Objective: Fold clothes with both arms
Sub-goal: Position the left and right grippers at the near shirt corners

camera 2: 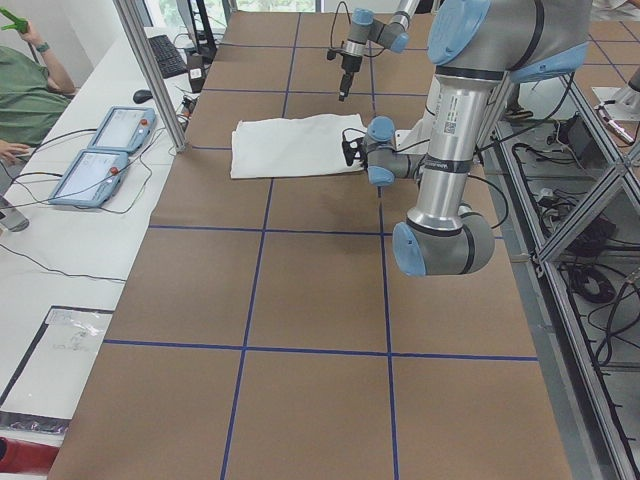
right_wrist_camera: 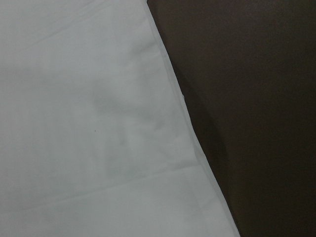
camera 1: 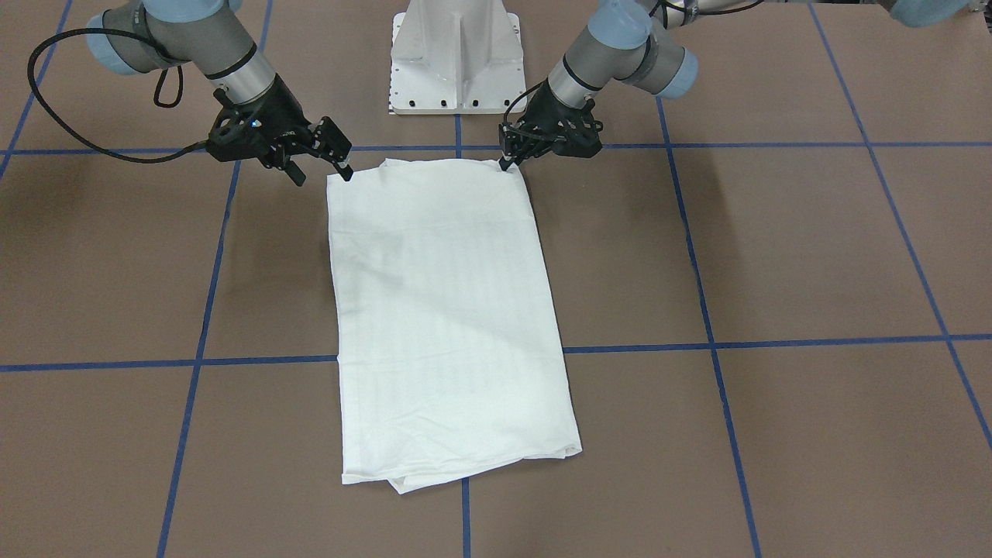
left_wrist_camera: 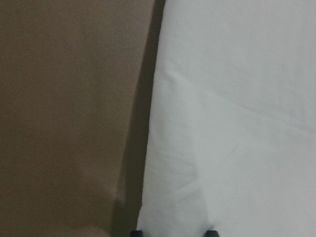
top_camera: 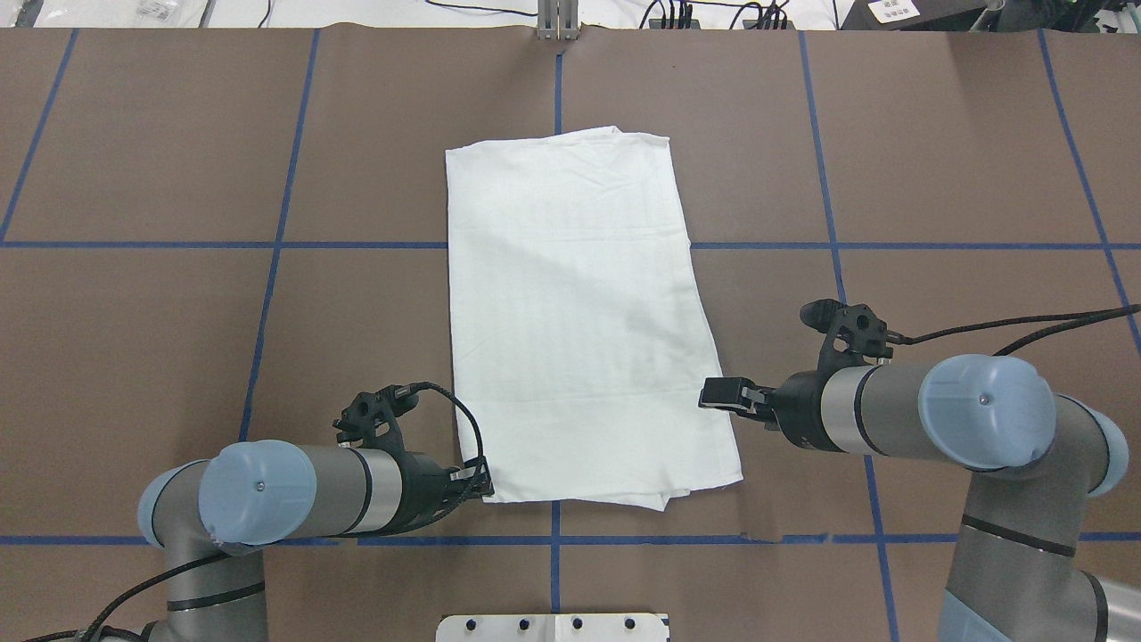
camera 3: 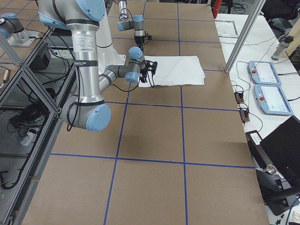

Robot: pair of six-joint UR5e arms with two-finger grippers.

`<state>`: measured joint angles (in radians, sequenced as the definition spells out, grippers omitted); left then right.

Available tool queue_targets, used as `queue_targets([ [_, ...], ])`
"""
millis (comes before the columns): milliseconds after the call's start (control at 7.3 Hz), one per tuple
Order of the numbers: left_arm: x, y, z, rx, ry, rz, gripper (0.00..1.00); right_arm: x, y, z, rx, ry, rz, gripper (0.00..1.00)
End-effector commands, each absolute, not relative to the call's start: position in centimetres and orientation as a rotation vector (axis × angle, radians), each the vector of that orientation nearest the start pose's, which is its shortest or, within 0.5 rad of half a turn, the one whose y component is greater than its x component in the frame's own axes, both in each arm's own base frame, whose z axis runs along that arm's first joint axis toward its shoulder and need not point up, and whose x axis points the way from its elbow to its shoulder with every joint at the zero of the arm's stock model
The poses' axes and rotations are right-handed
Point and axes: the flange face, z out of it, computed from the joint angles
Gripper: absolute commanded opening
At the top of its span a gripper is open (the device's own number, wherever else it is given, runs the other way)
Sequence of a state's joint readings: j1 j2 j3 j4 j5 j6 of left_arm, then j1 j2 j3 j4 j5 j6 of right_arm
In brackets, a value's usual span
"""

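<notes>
We see the white cloth T-shirt folded oblong on the brown blue-taped table, black left gripper nearly closed and right gripper spread wide at its robot-side corners.

soft matt white cloth shirt on matt brown table

No text can be read. The left arm and the right arm each carry dark print on the upright tube, too small to read.

One white shirt, two robot arms, one white pedestal.
</notes>
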<state>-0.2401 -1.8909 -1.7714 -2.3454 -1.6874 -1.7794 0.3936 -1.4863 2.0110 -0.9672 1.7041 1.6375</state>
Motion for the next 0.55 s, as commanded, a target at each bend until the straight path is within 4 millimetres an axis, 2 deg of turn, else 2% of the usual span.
queue_targets([
  [0, 54.96, -26.03, 29.81, -0.079, 1.308, -0.308, 0.0, -44.44, -27.9, 34.61, -0.01, -1.125, 0.505, 1.0],
  [411, 54.49, -25.99, 28.92, -0.077, 1.328, -0.304, 0.0, -45.1, -27.3, 34.97, -0.035, -1.086, 0.606, 1.0],
])
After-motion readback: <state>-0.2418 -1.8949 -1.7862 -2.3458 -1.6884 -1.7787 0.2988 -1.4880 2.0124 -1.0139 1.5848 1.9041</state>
